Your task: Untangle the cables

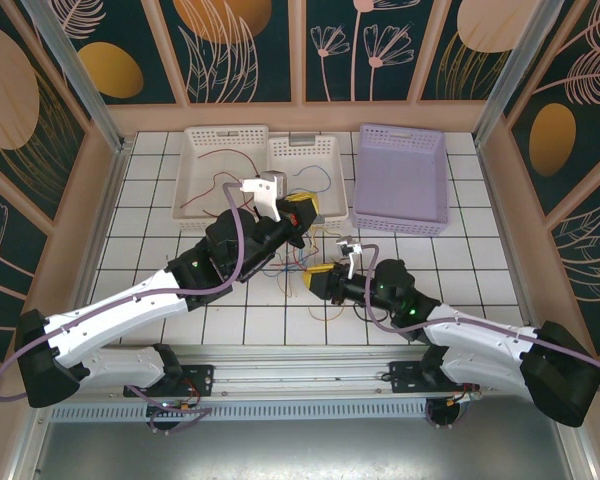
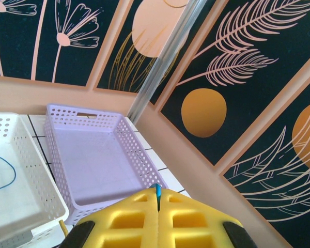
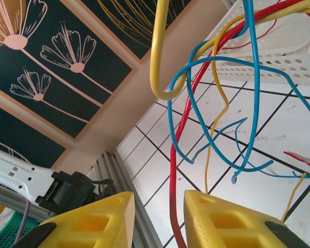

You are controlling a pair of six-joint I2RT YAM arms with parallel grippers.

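Cables (image 1: 292, 266): a loose tangle of red, blue and yellow-orange strands over mid-worktop (image 1: 160, 250), just in front of the white baskets (image 1: 192, 178) at the far edge, strung between the two tools. Left tool (image 1: 302, 212), pads pressed together, pinches a blue strand (image 2: 156, 190). Right tool (image 1: 318, 275), jaws partly apart, straddles a red strand (image 3: 173, 206).

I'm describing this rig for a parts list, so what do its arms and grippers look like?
The left arm and right arm are white shells with black joints, each trailed by a purple-grey cable. The left gripper and right gripper have blocky yellow fingers with square recesses and black bases.
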